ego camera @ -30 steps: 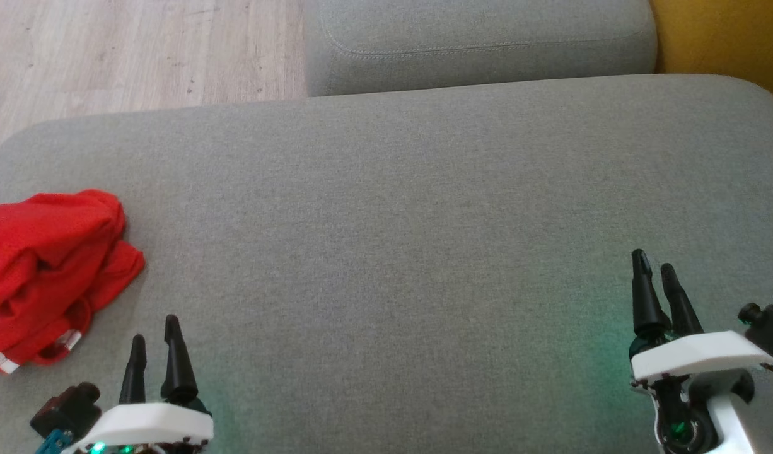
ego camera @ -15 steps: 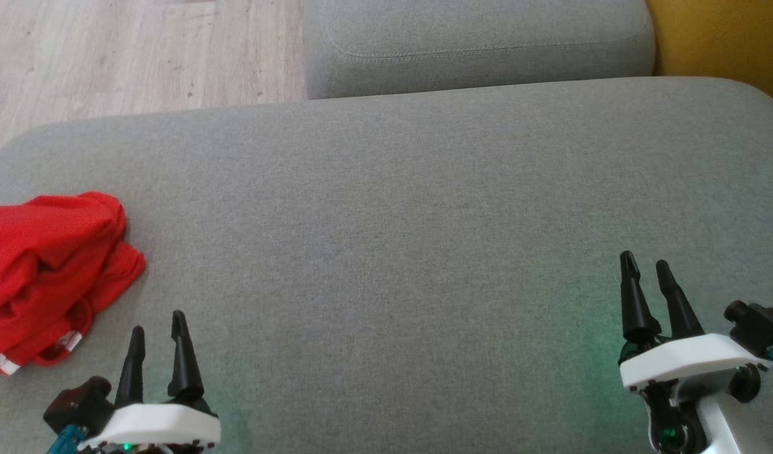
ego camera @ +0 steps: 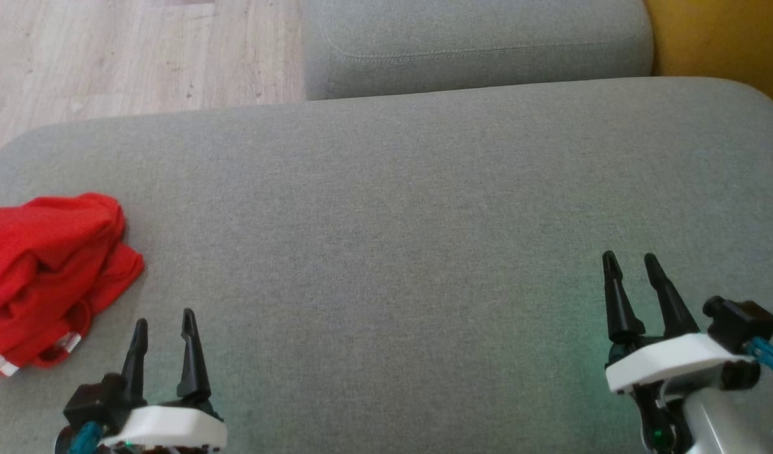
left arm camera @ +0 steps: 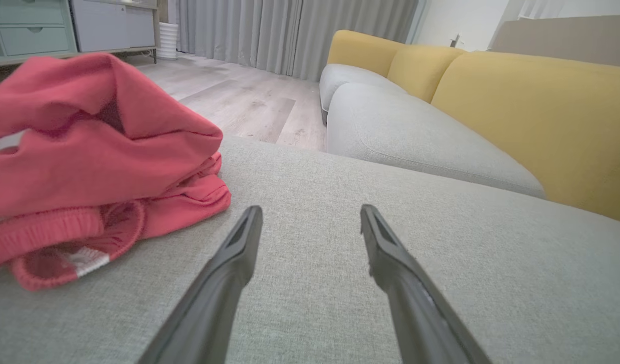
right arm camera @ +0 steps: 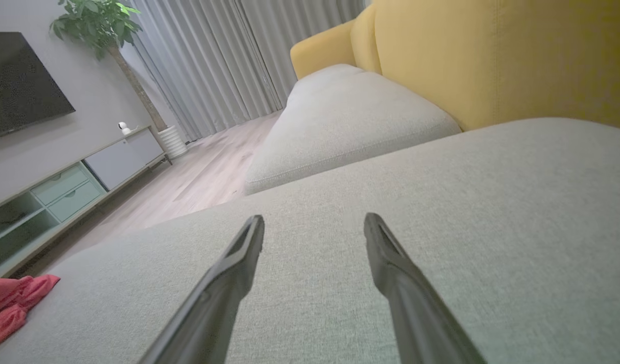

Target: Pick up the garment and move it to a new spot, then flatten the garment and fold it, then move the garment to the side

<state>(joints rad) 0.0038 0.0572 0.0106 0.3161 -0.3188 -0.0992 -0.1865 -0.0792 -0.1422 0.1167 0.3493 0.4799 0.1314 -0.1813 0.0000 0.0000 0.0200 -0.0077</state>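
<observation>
Drifting inward, left end effector (ego camera: 164, 320) and right end effector (ego camera: 629, 258) stay open; garment (ego camera: 46, 271) unmoved

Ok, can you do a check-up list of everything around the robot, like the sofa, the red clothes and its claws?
Surface: grey sofa cushion, bare across the middle.
Job's things: red garment, bunched in a heap at the cushion's left edge, not flattened or folded.
Clutter: nothing seen.
Grippers: left gripper open, empty, beside the garment, not touching; right gripper open, empty, over bare cushion.
Cables: short teal cable by the right wrist camera.
Surroundings: wood floor, second grey cushion, yellow backrest, grey curtains, TV, potted plant.
</observation>
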